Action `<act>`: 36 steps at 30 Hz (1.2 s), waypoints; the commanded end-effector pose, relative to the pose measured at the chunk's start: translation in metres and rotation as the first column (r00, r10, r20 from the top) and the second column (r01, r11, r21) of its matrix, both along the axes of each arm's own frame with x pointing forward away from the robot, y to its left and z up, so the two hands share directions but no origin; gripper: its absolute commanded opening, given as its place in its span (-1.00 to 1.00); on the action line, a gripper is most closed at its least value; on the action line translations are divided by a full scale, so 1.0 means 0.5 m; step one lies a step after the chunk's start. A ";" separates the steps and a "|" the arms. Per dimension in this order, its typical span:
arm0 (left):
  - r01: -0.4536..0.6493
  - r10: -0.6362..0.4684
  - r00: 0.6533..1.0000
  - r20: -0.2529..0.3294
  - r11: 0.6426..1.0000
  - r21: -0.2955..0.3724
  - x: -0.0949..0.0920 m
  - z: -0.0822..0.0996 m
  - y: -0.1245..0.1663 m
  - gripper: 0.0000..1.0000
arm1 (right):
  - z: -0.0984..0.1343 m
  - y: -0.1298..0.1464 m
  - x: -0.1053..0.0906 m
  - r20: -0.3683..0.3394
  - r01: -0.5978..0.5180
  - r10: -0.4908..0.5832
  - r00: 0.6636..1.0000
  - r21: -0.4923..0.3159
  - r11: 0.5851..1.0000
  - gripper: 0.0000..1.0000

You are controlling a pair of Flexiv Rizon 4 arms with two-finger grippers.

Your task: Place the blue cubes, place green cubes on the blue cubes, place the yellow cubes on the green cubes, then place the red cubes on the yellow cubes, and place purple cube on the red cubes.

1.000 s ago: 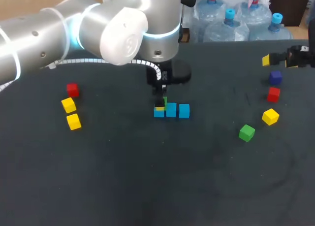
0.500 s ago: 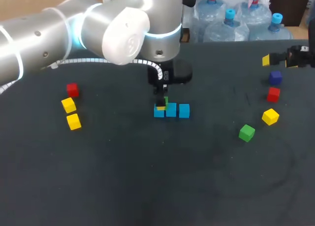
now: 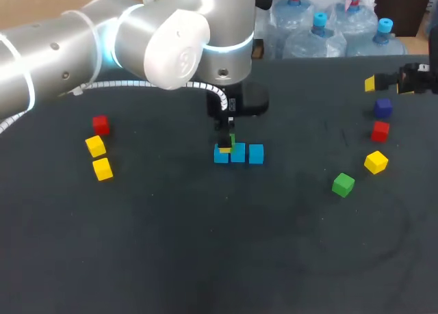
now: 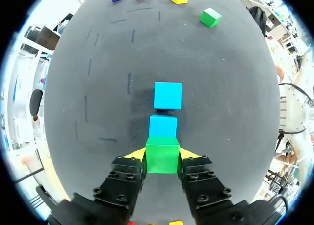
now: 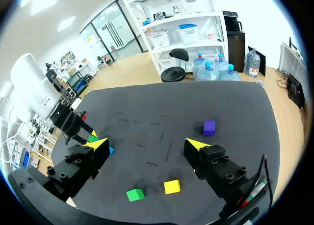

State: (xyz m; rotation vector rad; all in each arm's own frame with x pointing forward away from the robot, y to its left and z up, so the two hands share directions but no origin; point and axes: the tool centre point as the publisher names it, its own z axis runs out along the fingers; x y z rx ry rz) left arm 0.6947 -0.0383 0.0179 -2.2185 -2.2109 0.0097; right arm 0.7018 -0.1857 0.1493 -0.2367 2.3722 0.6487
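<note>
The left arm (image 3: 102, 47) has crept slightly right since a second ago. The left gripper (image 4: 162, 154) clamps a smooth, sharp-edged green cube (image 4: 162, 150) over the leftmost of three blue cubes (image 3: 237, 153), mid-table on the matte black table (image 3: 205, 245). The right gripper (image 5: 147, 144) stands spread wide at the far right.

Dark tabletop (image 3: 205, 259) is lit evenly from overhead; little glare is seen on it. Short soft shadows are cast just beside the blue cubes (image 4: 167, 95). Bright sheen is noted on the left arm (image 3: 171, 40) above the tabletop. Tabletop edges are bowed in wrist views.
</note>
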 end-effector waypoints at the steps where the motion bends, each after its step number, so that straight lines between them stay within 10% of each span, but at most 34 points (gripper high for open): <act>1: 0.000 0.000 1.000 -0.006 1.000 0.006 0.004 -0.004 -0.001 -1.00 | 0.001 0.000 -0.001 0.000 0.001 -0.001 1.000 -0.002 1.000 1.00; 36: -0.007 0.007 1.000 0.000 1.000 -0.002 0.009 0.002 0.010 -1.00 | 0.001 0.000 -0.001 0.000 0.001 -0.001 1.000 -0.002 1.000 1.00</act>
